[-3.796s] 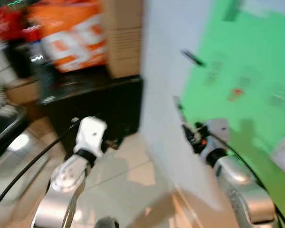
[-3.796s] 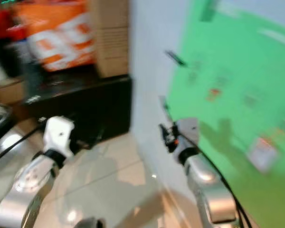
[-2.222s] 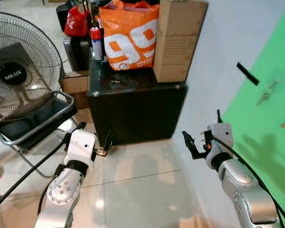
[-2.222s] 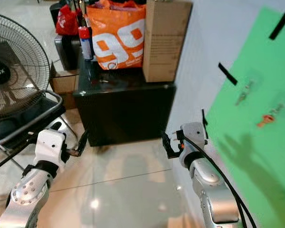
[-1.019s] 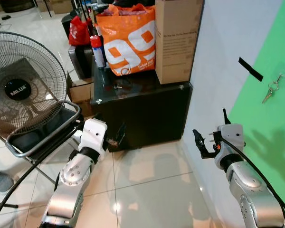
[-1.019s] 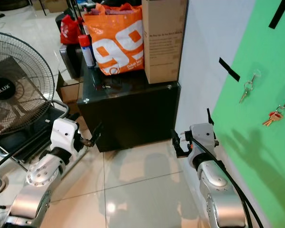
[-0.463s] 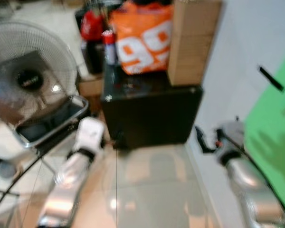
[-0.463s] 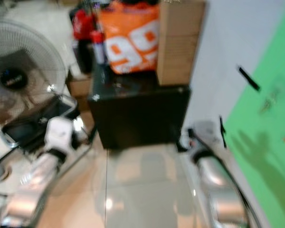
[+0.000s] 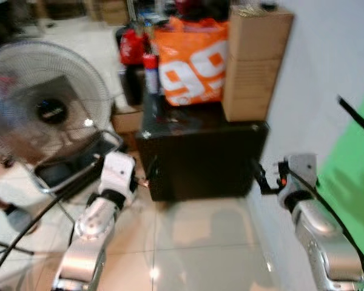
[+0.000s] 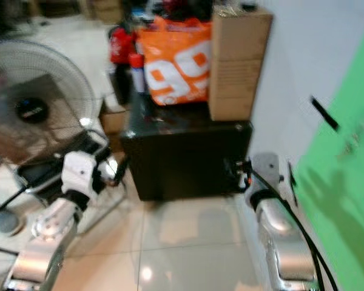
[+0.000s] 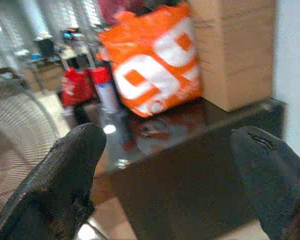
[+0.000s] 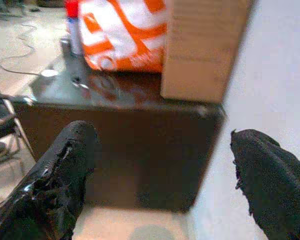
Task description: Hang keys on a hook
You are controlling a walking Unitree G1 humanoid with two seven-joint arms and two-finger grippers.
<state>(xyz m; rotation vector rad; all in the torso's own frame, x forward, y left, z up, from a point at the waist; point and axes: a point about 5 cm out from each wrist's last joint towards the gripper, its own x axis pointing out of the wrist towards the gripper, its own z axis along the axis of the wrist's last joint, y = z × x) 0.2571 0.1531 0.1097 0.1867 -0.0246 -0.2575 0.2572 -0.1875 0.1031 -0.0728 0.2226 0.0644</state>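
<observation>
You are facing a low glossy black cabinet (image 9: 203, 160) that stands against a pale wall (image 9: 327, 54), both eye views slightly blurred. On its top, an orange woven shopping bag with large white numerals (image 9: 191, 60) sits toward the back edge, and a tall brown cardboard box (image 9: 255, 63) occupies the front right corner by the wall. A red-capped spray can (image 9: 150, 74) stands just beside the bag at the cabinet's far left edge, with a red bag (image 9: 132, 45) behind it. A small dark cluster (image 12: 79, 80), too blurred to identify, lies on the top near its front left corner; you cannot tell whether these are the keys. A bright green sheet (image 9: 355, 182) fixed with black tape (image 9: 353, 113) covers the wall to the right. A white-grilled floor fan (image 9: 51, 109) stands to the left on the glossy tiled floor (image 9: 200, 254).

Your left gripper (image 11: 172, 185) hangs in front of the cabinet, jaws spread wide and empty. Your right gripper (image 12: 165, 180) hangs near the cabinet's front right corner, jaws likewise wide apart, holding nothing.
</observation>
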